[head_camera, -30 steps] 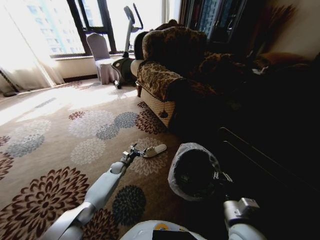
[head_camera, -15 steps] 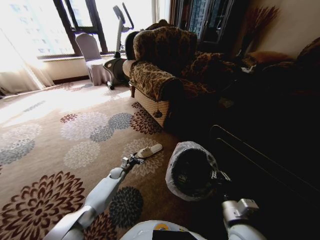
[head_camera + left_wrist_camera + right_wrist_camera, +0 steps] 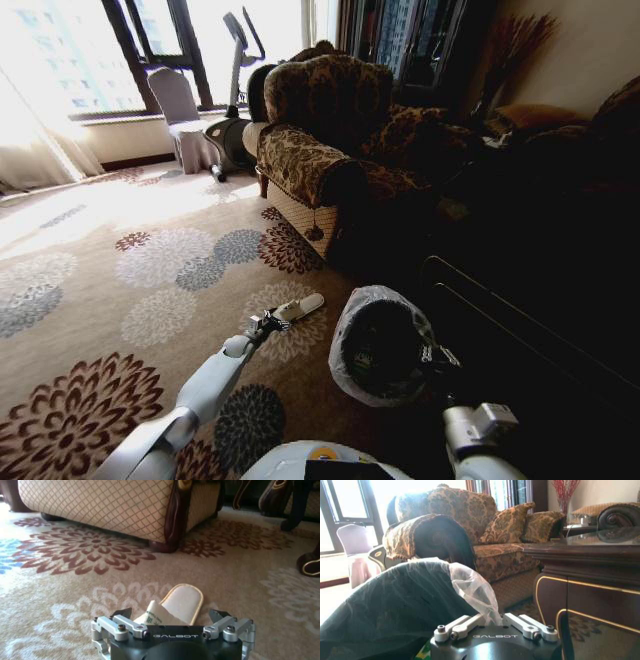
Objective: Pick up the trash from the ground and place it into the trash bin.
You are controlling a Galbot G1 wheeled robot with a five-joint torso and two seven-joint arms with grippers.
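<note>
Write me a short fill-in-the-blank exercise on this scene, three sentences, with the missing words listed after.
1. The left gripper hovers over a pale ____ lying on the carpet.
2. The right gripper is at the plastic liner of the ____.
3. Behind the slipper stands an ____ with a patterned cover.

Missing words: slipper; trash bin; armchair

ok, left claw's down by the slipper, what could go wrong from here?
1. The open left claw is over the slipper. Closing could catch the slipper, or slide over it.
2. The right claw appears to hold the bin at its thin bag. The film could tear or slip, dropping the bin.
</note>
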